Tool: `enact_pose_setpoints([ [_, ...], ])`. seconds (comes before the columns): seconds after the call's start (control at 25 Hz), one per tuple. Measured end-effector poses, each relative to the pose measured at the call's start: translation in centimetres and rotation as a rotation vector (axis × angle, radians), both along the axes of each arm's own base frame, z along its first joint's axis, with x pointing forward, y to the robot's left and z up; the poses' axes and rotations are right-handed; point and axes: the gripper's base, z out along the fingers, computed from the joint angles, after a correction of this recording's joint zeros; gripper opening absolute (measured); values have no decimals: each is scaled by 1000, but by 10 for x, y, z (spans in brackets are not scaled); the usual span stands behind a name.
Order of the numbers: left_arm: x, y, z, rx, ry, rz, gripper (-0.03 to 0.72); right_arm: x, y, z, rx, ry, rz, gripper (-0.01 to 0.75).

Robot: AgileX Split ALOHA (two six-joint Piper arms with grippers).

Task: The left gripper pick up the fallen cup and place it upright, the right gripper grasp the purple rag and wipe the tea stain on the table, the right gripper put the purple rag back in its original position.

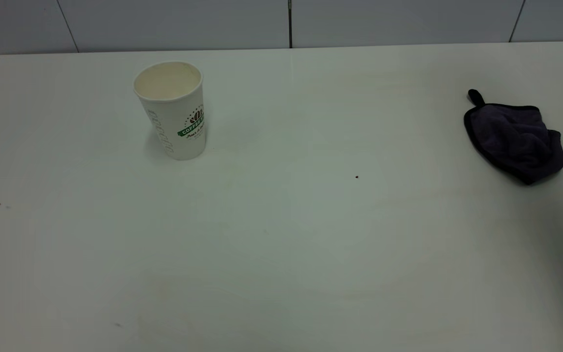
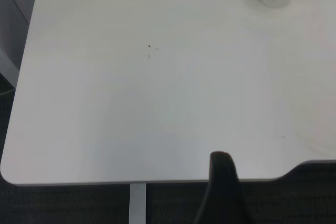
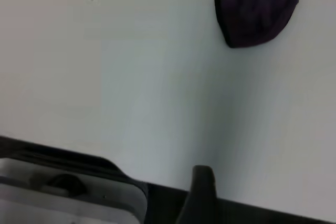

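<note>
White textured paper cup [image 1: 174,110] standing upright, far left on the plain white tabletop [image 1: 281,254]; dark purple plush rag [image 1: 513,137], crumpled, far right. Rag probably soft and light, best pinched at a raised fold. Pincer states: cannot tell.

Left claw [image 2: 223,182], right claw [image 3: 202,190]: black, rounded tips.

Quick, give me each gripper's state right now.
Left gripper: pulled back at the table's near edge, holding nothing; fingers cannot be told.
Right gripper: moving, holding nothing; fingers cannot be told.
</note>
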Motion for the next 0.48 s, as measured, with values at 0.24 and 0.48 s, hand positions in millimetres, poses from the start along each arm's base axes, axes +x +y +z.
enact_pose_setpoints([
  [0.24,0,0,0,0,0,0,585,-86,-10,-18,-8,12,-50,692],
  [0.48,0,0,0,0,0,0,585,-147,-15,-51,8,17,-94,672],
])
